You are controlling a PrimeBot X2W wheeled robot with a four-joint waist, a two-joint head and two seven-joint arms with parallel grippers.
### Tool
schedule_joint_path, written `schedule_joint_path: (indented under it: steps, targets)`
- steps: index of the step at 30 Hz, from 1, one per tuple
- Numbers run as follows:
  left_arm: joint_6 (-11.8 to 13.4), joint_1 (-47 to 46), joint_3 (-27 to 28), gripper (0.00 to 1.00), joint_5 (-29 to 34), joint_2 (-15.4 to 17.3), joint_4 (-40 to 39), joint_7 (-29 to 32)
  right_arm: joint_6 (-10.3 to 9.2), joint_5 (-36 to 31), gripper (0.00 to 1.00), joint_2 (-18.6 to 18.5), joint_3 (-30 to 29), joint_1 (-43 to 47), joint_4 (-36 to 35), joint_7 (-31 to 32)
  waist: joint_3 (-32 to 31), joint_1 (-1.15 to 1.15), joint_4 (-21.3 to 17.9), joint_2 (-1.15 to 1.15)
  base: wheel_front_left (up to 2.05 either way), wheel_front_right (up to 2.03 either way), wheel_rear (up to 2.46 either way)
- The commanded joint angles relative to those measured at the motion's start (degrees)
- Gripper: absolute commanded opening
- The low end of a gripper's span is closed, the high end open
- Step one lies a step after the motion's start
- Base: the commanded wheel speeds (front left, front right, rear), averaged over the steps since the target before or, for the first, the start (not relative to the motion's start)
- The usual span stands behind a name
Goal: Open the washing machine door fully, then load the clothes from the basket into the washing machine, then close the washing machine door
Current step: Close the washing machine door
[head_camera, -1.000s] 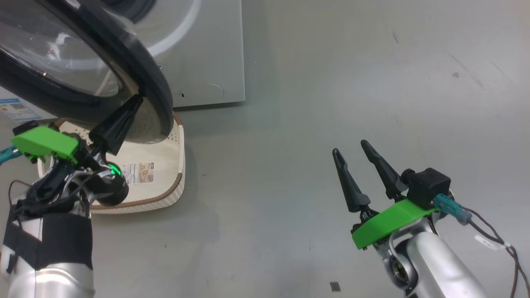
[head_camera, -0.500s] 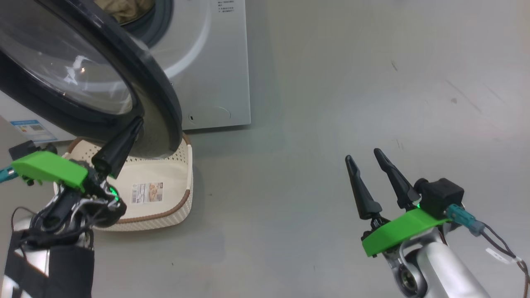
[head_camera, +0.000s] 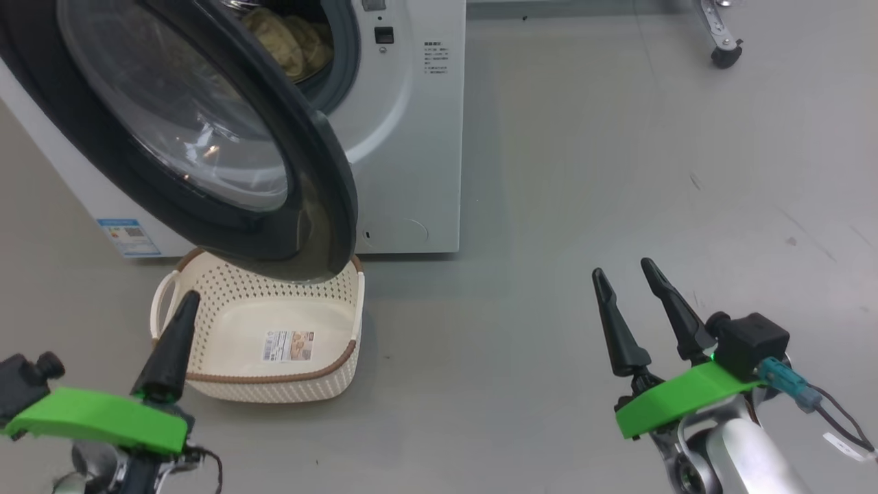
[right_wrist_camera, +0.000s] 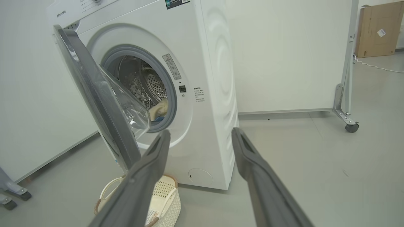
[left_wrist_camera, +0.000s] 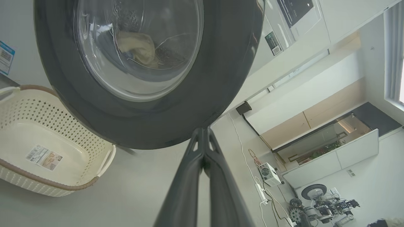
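The washing machine (head_camera: 405,137) stands at the upper left, its black-rimmed door (head_camera: 322,206) swung partly out over the far side of the basket (head_camera: 274,384). The basket holds only a label sticker. Pale clothes (head_camera: 288,41) lie in the drum, also visible through the door glass as clothes (left_wrist_camera: 139,47) and past the door as clothes (right_wrist_camera: 159,108). My left gripper (head_camera: 188,298) is shut on nothing, low at the basket's left, its tips (left_wrist_camera: 203,129) just below the door (left_wrist_camera: 221,78). My right gripper (head_camera: 621,267) is open over bare floor, pointing towards the machine (right_wrist_camera: 217,78).
A blue label sticker (head_camera: 127,237) sits low on the machine's front. A white panel on castors (right_wrist_camera: 347,126) stands to the machine's right, with a cardboard box (right_wrist_camera: 375,28) behind. Cables and another robot (left_wrist_camera: 322,205) lie further off. Grey floor (head_camera: 617,171) spreads to the right.
The head view has shifted and takes in more of the machine and the drum. My left gripper's tip, earlier at the door's lower rim, now sits lower and apart from it. The right gripper stays open.
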Motion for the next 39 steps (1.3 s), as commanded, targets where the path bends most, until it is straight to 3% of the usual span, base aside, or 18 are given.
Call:
schedule_joint_path:
  steps: [1,7,10,17,21,22,23,24,39]
  targets:
    - [-0.4,-1.3,1.5,0.0,1.4,2.5,-2.3,-1.6,0.01,-0.3,1.0,0.2,0.9,-0.7,-2.0,-0.5,-0.9,0.01,0.9,0.0,0.0,0.0,0.0]
    - [-0.4,1.6,-5.5,0.0,12.4,8.5,0.2,-17.1,0.01,-0.6,1.0,0.2,0.5,0.4,-2.6,-0.5,-2.0,0.01,2.9,0.0,0.0,0.0,0.0]
    - [-0.4,2.3,-7.6,0.0,21.0,10.3,3.8,-22.5,0.01,-0.4,1.0,0.2,0.7,0.7,-2.7,-0.5,-2.0,0.01,3.8,0.0,0.0,0.0,0.0]
    - [0.2,2.8,-4.7,0.0,33.8,8.2,5.7,-23.7,0.01,0.0,1.0,0.2,0.9,1.1,-2.5,-0.5,-2.0,0.01,4.4,0.0,0.0,0.0,0.0]
    - [-0.1,3.9,-2.7,0.0,37.7,5.8,4.9,-23.8,0.01,0.1,1.0,0.2,0.7,1.2,-2.2,-0.5,-2.2,0.01,4.6,0.0,0.0,0.0,0.0]
    - [-0.1,4.1,-2.5,0.07,38.3,5.4,4.9,-23.8,0.01,0.2,1.0,0.2,0.7,1.2,-2.1,-0.5,-2.2,0.01,4.6,0.0,0.0,0.0,0.0]
    - [-0.2,4.3,-2.2,0.46,38.9,5.0,4.9,-23.8,0.01,0.2,1.0,0.2,0.7,1.2,-2.0,-0.5,-2.3,0.01,4.6,0.0,0.0,0.0,0.0]
    - [-0.2,4.4,-2.0,1.0,39.4,4.6,5.0,-23.8,0.01,0.2,1.0,0.2,0.7,1.2,-1.9,-0.5,-2.3,0.01,4.7,0.0,0.0,0.0,0.0]
    - [-0.4,4.7,-3.5,1.0,41.5,4.0,5.8,-23.8,0.01,0.5,1.0,0.2,0.8,0.9,-0.9,-0.5,-2.1,0.01,5.1,0.0,0.0,0.0,0.0]
